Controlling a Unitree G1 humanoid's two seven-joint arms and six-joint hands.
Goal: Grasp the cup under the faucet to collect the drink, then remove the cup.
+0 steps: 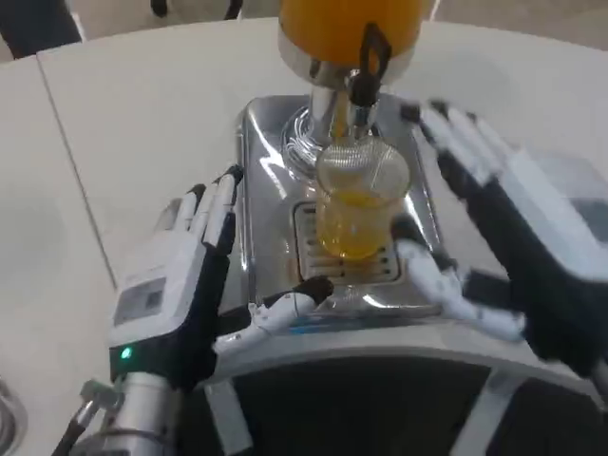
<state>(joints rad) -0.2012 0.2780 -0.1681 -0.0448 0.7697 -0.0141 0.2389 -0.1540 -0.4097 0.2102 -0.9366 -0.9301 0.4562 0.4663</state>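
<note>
Both hands are spread and empty: left hand (180, 275) beside the metal tray (261, 142), right hand (494, 237) near the cup (359, 204). Partly filled, the cup stands on the tray under the faucet (366, 71). Grasping looks pending; next, fingers should wrap its sides.

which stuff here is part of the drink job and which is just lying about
In the job:
cup, holding orange drink
faucet above the cup
orange drink tank
steel drip tray under the cup
left hand, open beside the tray
right hand, open near the cup

Just lying about:
white table
metal object at the table's near left edge
</note>
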